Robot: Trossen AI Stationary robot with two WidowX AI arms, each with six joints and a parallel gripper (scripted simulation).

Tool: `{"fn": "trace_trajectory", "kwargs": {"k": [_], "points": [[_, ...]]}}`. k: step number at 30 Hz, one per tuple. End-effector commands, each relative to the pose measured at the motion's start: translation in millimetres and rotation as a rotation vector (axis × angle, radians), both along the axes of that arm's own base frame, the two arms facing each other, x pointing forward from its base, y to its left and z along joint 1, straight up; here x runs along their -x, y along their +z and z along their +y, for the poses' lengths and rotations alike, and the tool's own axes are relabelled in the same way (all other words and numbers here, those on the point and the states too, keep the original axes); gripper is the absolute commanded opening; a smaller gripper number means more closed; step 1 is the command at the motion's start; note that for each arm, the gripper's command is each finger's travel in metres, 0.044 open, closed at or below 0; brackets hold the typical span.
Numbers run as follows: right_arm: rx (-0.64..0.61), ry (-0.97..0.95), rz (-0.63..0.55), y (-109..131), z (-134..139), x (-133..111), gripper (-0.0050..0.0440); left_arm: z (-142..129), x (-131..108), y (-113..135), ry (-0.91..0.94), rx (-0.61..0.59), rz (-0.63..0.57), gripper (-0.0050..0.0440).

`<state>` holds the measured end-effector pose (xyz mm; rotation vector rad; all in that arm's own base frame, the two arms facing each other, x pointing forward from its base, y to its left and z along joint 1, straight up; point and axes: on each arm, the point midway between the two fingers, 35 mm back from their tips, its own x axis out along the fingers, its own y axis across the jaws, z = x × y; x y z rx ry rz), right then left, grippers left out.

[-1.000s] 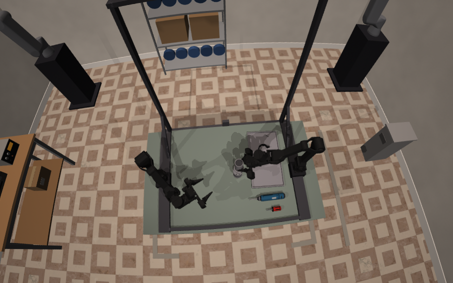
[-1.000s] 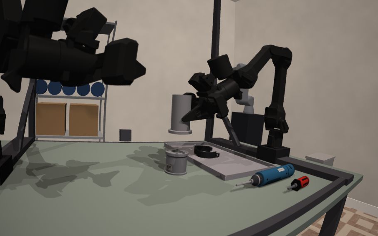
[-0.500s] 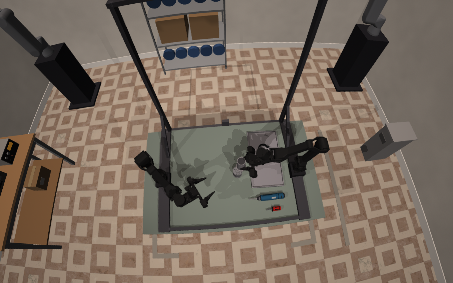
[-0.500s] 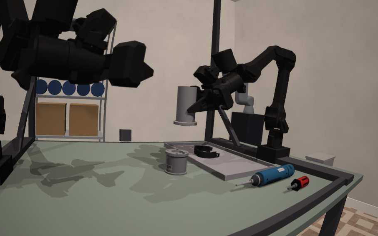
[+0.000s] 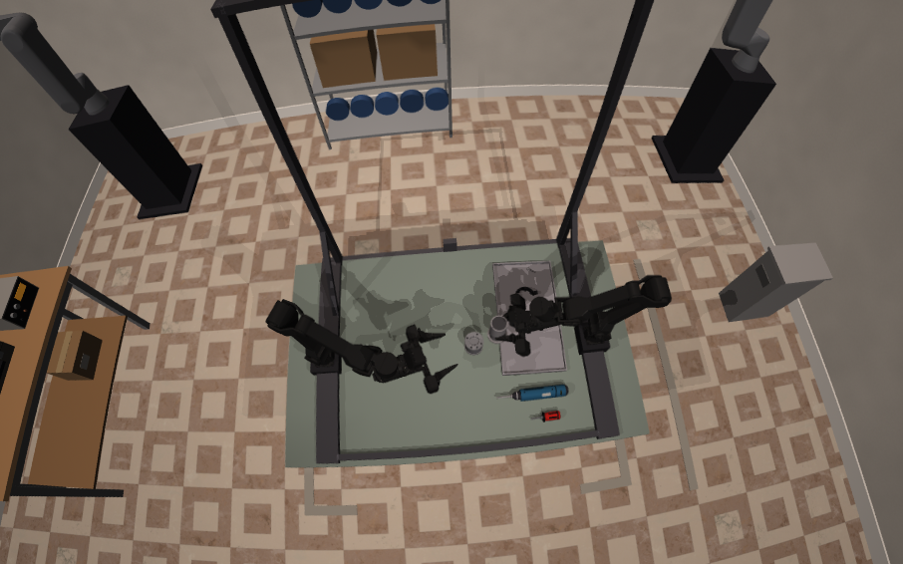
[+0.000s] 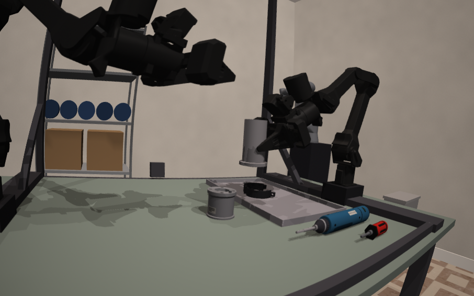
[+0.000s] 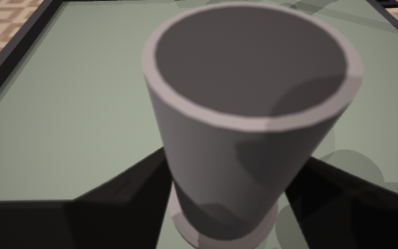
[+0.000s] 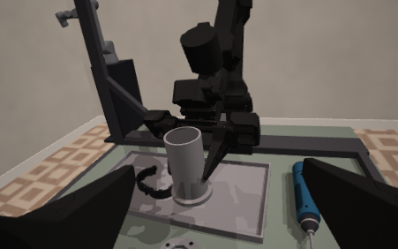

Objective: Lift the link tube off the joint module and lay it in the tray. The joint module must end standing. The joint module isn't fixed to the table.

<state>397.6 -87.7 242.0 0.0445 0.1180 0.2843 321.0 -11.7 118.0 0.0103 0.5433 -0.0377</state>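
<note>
The grey link tube (image 6: 253,141) hangs upright in the air, flange down, clear of the joint module (image 6: 221,202). My left gripper (image 6: 261,147) is shut on the tube's lower half; the left wrist view shows the tube (image 7: 247,124) between both fingers. The tube is above the edge of the grey tray (image 6: 279,202) nearest the module, as the right wrist view (image 8: 185,163) also shows. The joint module (image 5: 471,343) stands upright on the table beside the tray (image 5: 527,309). My right gripper (image 5: 449,352) is open and empty, raised on the module's other side.
A black clamp ring (image 6: 258,189) lies in the tray's far part. A blue screwdriver (image 6: 338,218) and a small red driver (image 6: 375,228) lie near the table's front edge. Black frame posts stand at the table's back corners.
</note>
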Motion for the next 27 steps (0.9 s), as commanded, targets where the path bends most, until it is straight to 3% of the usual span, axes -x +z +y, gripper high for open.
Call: {"fn": "trace_trajectory", "kwargs": {"k": [1, 10, 14, 21, 27], "points": [[0.021, -0.078, 0.06, 12.5, 13.0, -22.0, 0.044, 0.8, 8.2, 8.0, -0.002, 0.001, -0.033, 0.0212], [0.049, -0.199, 0.175, 20.4, 52.1, -39.6, 0.044, 1.2, 16.7, 4.5, -0.001, 0.001, -0.03, 0.0212], [0.062, -0.223, 0.202, 21.1, 60.4, -40.3, 0.044, 1.1, 12.3, 15.2, -0.001, 0.001, -0.047, 0.0212], [0.111, -0.266, 0.378, -1.1, 78.2, -27.5, 0.044, 1.7, 22.2, 19.0, 0.0, -0.003, 0.083, 0.0212], [0.116, -0.268, 0.401, -4.3, 79.2, -25.1, 0.044, 1.9, 22.9, 22.0, 0.0, -0.008, 0.207, 0.0212]]}}
